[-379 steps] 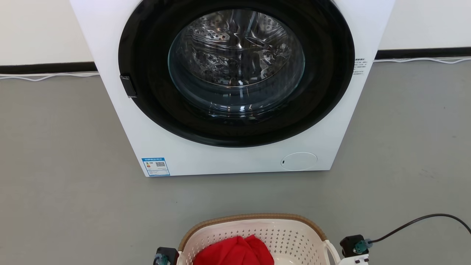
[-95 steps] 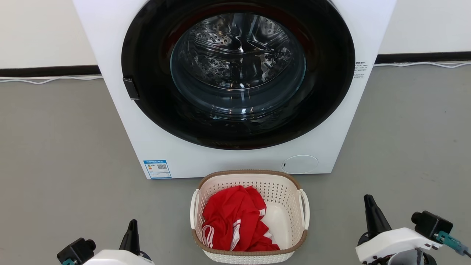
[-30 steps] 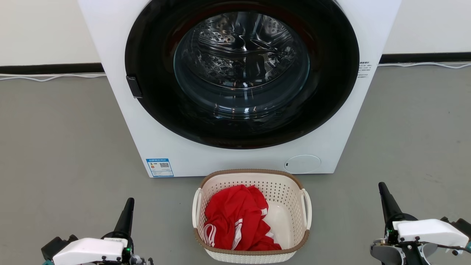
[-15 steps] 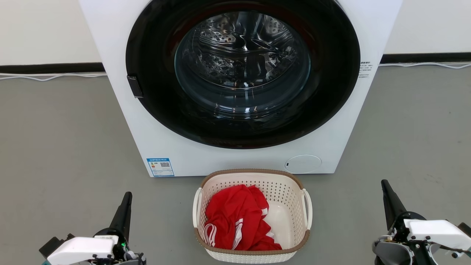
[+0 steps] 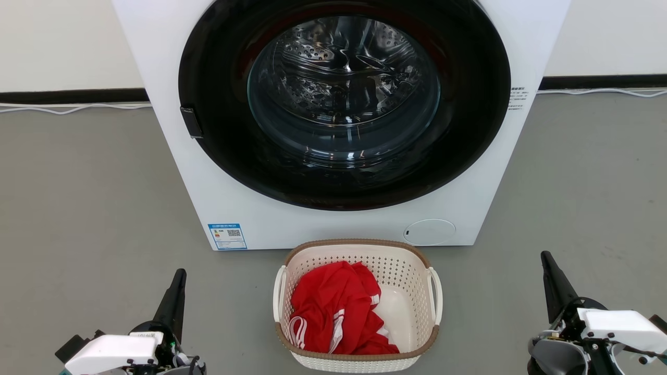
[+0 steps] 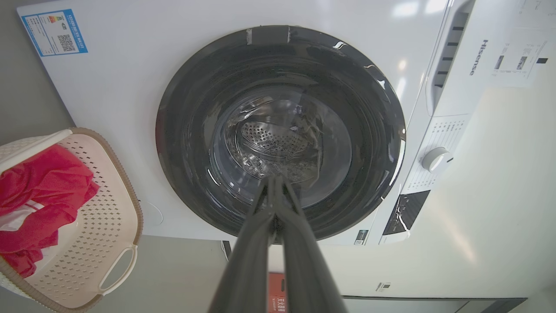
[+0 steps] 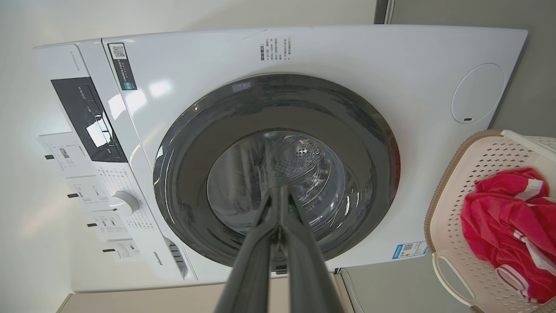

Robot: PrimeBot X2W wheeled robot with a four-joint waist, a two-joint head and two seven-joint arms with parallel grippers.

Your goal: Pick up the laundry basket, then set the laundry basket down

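Left gripper (image 5: pixel 180 276): two long dark fingers pressed together, pinching nothing, tips pointing toward the white front-loading washing machine (image 5: pixel 234 219). It hangs over the grey floor (image 5: pixel 78 198), in front of the machine and off its left corner. In the left wrist view the left gripper (image 6: pixel 273 181) closes to a single point against the machine's black-ringed round glass door (image 6: pixel 278 130). Right gripper (image 5: pixel 547 260): likewise closed on nothing, in front of the machine and beyond its right corner. In the right wrist view its tips (image 7: pixel 278 190) meet over the same door. The cream-white perforated plastic laundry basket (image 5: pixel 357 242), with a brown woven-look rim, stands on the floor just in front of the machine's lower panel, below the door and apart from both grippers. Its two white side handles (image 5: pixel 434 294) are free. A crumpled red garment with white stripes (image 5: pixel 328 302) lies inside, heaped on the basket's left side; it is possibly a sports shirt, but the folds hide its cut. On the machine's lower front are a blue label (image 5: pixel 227 236) at left and a round white cover (image 5: pixel 429 232) at right.
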